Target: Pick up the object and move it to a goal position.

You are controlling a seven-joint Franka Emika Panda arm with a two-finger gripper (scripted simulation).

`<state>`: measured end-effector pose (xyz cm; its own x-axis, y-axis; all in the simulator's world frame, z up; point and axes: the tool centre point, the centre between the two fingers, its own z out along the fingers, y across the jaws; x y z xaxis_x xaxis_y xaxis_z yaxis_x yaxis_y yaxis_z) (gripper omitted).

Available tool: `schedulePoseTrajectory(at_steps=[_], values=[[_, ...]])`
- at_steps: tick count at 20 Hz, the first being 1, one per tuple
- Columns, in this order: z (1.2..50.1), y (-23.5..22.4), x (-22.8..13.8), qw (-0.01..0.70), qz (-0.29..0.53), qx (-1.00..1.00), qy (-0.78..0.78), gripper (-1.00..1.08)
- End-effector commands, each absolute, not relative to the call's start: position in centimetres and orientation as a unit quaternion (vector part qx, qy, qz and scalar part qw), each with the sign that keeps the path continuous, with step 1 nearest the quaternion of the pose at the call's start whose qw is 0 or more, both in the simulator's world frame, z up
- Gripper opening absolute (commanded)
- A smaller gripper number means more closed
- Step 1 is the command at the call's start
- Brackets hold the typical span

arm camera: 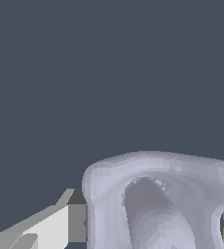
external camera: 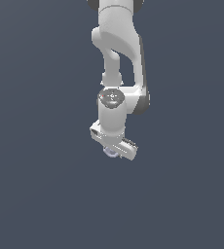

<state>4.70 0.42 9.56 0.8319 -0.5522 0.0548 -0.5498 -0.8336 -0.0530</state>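
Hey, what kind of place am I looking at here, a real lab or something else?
Most likely a simulated test scene, not a real room. The robot arm stands against a flat, featureless grey floor. Its gripper and the pale lumpy object between its fingers look like smooth computer renders.

The arm (external camera: 118, 58) was hung down from the top middle of the exterior view. The gripper (external camera: 113, 151) was placed at its lower end, near the middle of the view. The object (external camera: 111, 152) was tucked just under the gripper. In the wrist view, the object (arm camera: 158, 204) was seen between the two fingers (arm camera: 76, 221), touching both of them.
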Motion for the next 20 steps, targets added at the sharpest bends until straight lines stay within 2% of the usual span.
schedulePoseTrajectory(at_steps=[1,20], values=[[11.7,-1.0,5.3,0.024,-0.047,-0.959,0.278,-1.0],[31.1,-13.1,9.0,0.085,-0.159,-0.967,0.18,-1.0]])
